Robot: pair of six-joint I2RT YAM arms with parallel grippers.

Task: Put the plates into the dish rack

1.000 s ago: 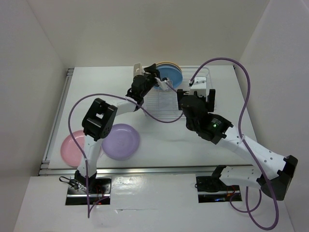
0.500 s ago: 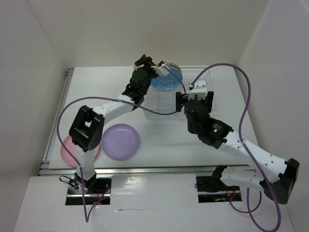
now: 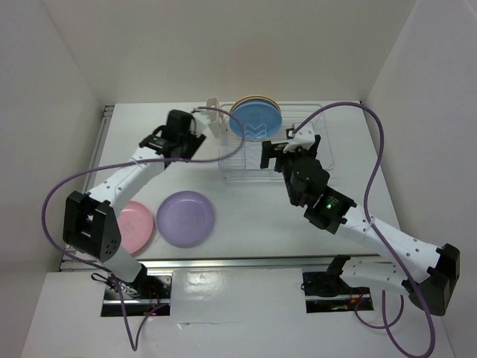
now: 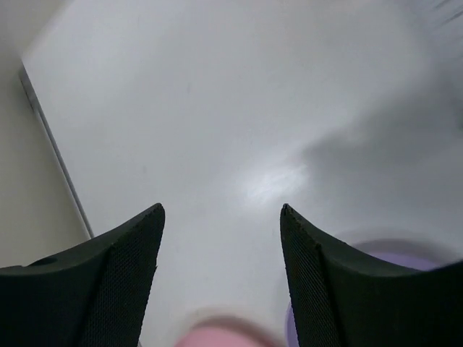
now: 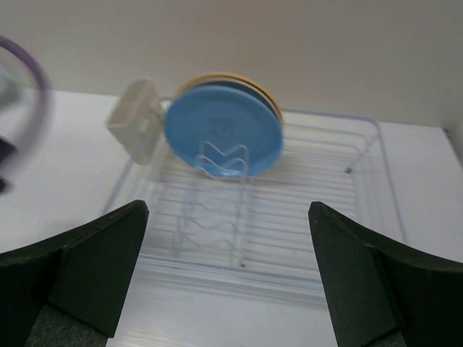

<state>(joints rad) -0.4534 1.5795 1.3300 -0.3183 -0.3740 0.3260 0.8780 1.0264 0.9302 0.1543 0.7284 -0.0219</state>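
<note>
So, the light blue plate point(image 3: 256, 119) stood upright in the far slots of the dish rack point(image 5: 311, 217), with the yellow-orange plate point(image 5: 268, 94) just behind it; whether a cream one sat between them I could not tell. The lilac plate point(image 3: 186, 218) and the pink plate point(image 3: 134, 226) lay flat on the desk point(image 3: 246, 224), both left to load. My left gripper point(image 4: 221, 210) hung empty above the desk, fingers apart; my right gripper point(image 5: 228, 206) faced the rack, likewise apart and empty

Plain white panel walls point(image 3: 223, 45) close in a flat white surface point(image 3: 246, 216) on three sides. A thin silver metal rail point(image 3: 88, 179) lines its left edge, and a matching strip point(image 3: 238, 261) crosses the near edge. Soft overhead light leaves a pale glare patch point(image 4: 271, 184) on the surface.
</note>
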